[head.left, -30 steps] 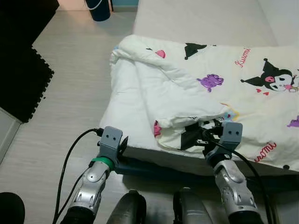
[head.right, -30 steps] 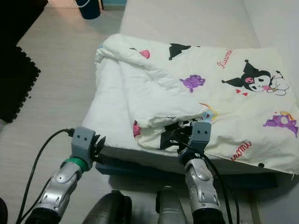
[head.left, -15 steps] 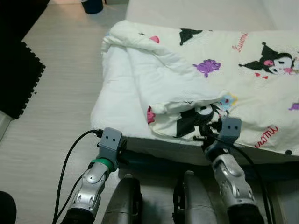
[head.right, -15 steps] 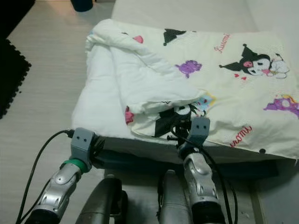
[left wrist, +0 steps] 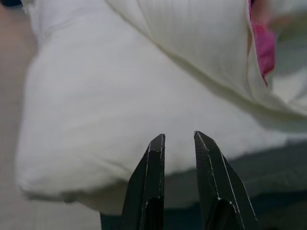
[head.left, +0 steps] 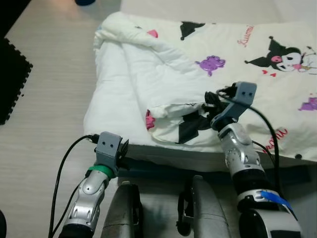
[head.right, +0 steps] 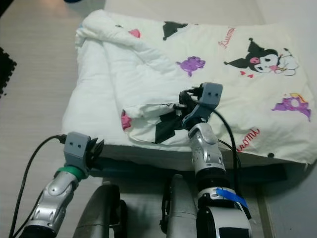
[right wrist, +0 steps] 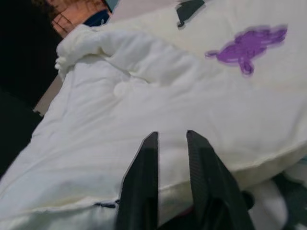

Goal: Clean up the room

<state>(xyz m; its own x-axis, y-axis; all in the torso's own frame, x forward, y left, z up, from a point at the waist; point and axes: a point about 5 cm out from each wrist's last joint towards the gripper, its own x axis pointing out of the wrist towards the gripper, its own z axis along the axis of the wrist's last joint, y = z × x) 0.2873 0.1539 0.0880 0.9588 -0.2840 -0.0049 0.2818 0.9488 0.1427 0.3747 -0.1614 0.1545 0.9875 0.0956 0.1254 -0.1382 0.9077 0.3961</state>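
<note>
A white comforter (head.left: 163,74) printed with black, purple and pink cartoon figures lies on the bed, its near left corner folded back over itself. My right gripper (head.left: 209,100) hovers just over the edge of that folded flap (right wrist: 144,86). Its fingers (right wrist: 149,158) are open a narrow gap, with nothing between them. My left gripper (head.left: 124,152) is low at the bed's front edge, pointing at the hanging white side of the comforter (left wrist: 96,110). It is also open a narrow gap and holds nothing.
The dark blue bed base (head.left: 163,171) runs right in front of my legs (head.left: 129,213). Pale wooden floor (head.left: 44,99) lies to the left, with a black foam mat (head.left: 7,74) at the far left edge.
The view has moved closer to the bed. My right gripper has moved forward from the comforter's front edge to above the folded flap. My left gripper stays low by the bed edge.
</note>
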